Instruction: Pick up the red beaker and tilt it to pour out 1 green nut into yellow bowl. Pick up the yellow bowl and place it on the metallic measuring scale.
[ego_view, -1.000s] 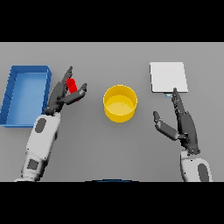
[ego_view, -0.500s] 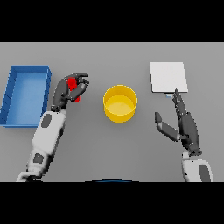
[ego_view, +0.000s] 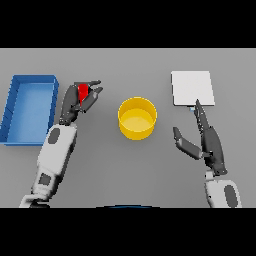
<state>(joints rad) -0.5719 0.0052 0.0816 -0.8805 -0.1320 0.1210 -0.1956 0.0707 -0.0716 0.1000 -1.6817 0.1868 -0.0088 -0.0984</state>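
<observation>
While the red beaker (ego_view: 83, 92) is gripped in the curled fingers of the left hand (ego_view: 80, 100), between the blue tray (ego_view: 27, 107) and the yellow bowl (ego_view: 137, 117), the right hand (ego_view: 207, 140) is held flat with fingers straight, just below the metallic scale (ego_view: 192, 87).

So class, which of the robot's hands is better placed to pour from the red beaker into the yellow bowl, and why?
Left. The left hand already grips the red beaker beside the yellow bowl; the right hand lies open near the scale.
</observation>
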